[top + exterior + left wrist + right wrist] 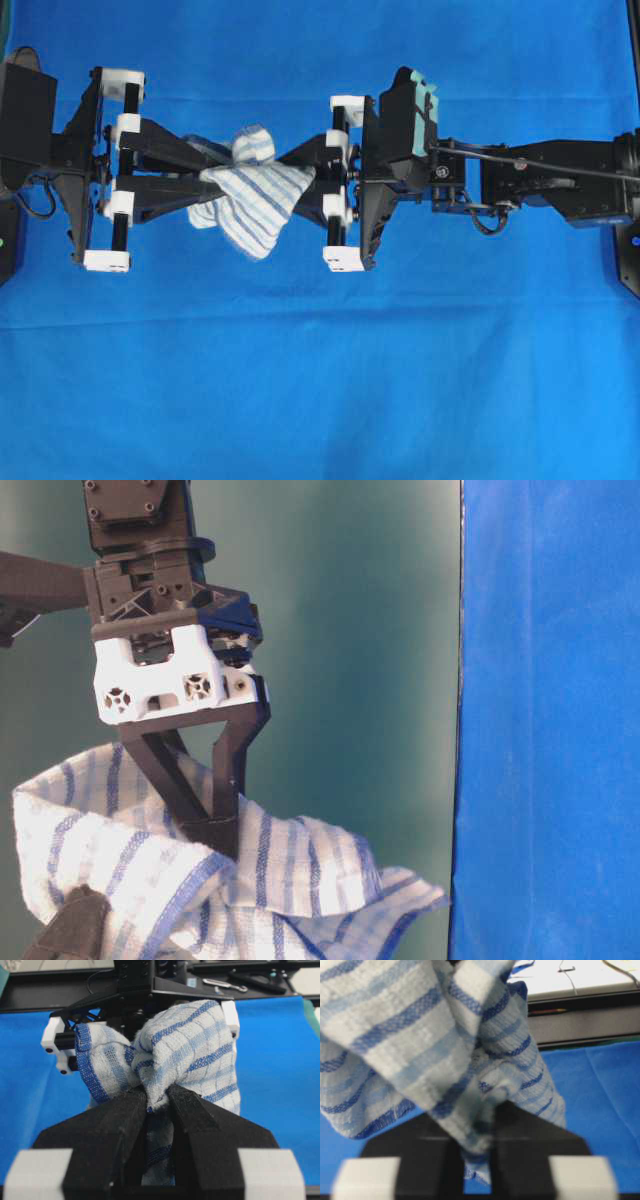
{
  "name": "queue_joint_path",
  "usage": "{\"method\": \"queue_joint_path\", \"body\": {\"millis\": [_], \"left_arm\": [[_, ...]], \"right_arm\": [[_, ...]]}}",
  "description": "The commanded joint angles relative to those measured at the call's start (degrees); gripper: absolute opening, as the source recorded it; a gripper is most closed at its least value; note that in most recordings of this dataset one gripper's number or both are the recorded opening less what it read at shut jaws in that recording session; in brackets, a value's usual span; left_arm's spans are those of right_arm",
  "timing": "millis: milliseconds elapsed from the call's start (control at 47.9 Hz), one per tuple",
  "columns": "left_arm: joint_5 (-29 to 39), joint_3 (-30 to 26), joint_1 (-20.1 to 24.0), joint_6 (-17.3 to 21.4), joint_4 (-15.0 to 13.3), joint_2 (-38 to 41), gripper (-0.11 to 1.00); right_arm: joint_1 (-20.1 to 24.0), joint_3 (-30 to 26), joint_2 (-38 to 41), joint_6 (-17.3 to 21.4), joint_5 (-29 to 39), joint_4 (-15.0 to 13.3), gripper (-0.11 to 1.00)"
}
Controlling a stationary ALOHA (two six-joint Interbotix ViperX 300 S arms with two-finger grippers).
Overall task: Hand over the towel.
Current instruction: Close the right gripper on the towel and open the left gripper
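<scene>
Your left gripper [205, 178] was pinching the towel [255, 195] in mid-air above the blue tablecloth [320, 380]. Your right gripper [305, 165] had its fingers pressed onto the towel's right end, so it hung bunched between them.

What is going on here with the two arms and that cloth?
Two robot arms are passing a striped towel between them above the blue tablecloth. The left claw is shut on one bunched end, and the right claw is pinched on the other end. Both grip it at once, so the handover is at its midpoint: the left has not yet let go.
</scene>
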Motion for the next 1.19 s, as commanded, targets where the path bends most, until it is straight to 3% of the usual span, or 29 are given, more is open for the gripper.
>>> {"method": "queue_joint_path", "body": {"millis": [0,397,606,710,1003,1170], "left_arm": [[-0.5,-0.5,-0.3,-0.1,-0.2,-0.3,0.08],[-0.5,-0.4,-0.2,0.0,-0.2,-0.4,0.11],[-0.7,0.3,-0.2,0.0,-0.2,-1.8,0.74],[-0.7,1.6,-0.1,0.0,-0.2,-4.7,0.92],[-0.1,5.8,-0.1,0.0,-0.1,-14.3,0.93],[-0.1,6.9,0.2,0.0,-0.2,-16.7,0.93]], "right_arm": [[0.2,-1.2,-0.7,-0.1,-0.4,-0.2,0.07],[0.2,-0.3,-1.5,-0.1,-0.5,-0.1,0.06],[0.2,1.9,-3.9,-0.1,-0.4,-0.2,0.06],[0.3,4.8,-7.1,-0.1,-0.4,-0.2,0.06],[0.5,17.0,-20.6,0.0,0.1,0.2,0.06],[0.6,19.6,-24.9,0.0,2.6,0.2,0.06]]}}
